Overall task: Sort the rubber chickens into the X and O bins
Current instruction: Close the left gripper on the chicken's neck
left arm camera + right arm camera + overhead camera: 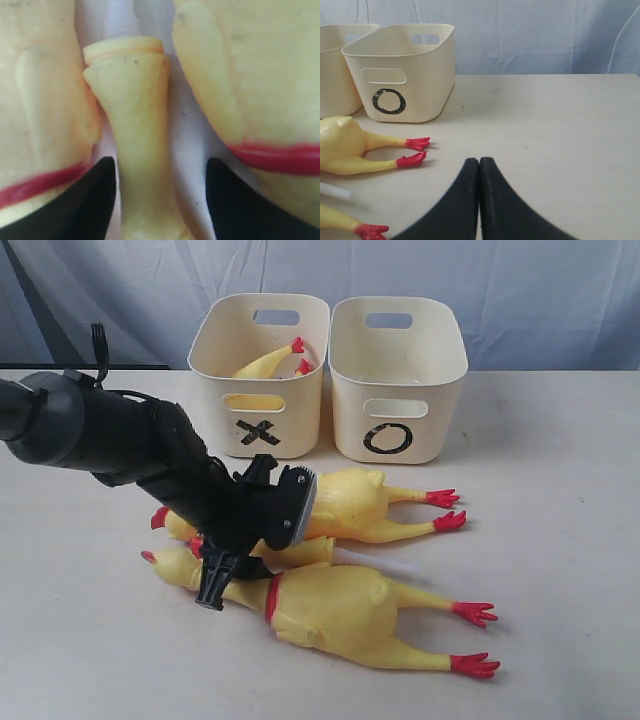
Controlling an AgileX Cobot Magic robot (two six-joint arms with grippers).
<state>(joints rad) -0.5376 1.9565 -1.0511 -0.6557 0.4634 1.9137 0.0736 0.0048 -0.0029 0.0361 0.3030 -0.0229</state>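
Left arm (100, 430) covers most of the small chicken (300, 552) lying between two large chickens (335, 605) on the table (560, 540); head hidden. Left gripper (161, 200) angled down, jaws half-wide astride it, gap one side, no grip. Right gripper (479, 170) pinched closed, empty, outside the exterior view. X bin (260, 435) holds another chicken (265, 363); O bin (400, 410) just beside

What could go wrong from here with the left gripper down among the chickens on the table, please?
1. The left gripper straddles the small chicken, wedged between the far large chicken and near large chicken; its fingers could snag or drag either one.
2. The jaws flank a narrow, soft-looking part, so it may slip or swing when lifted.
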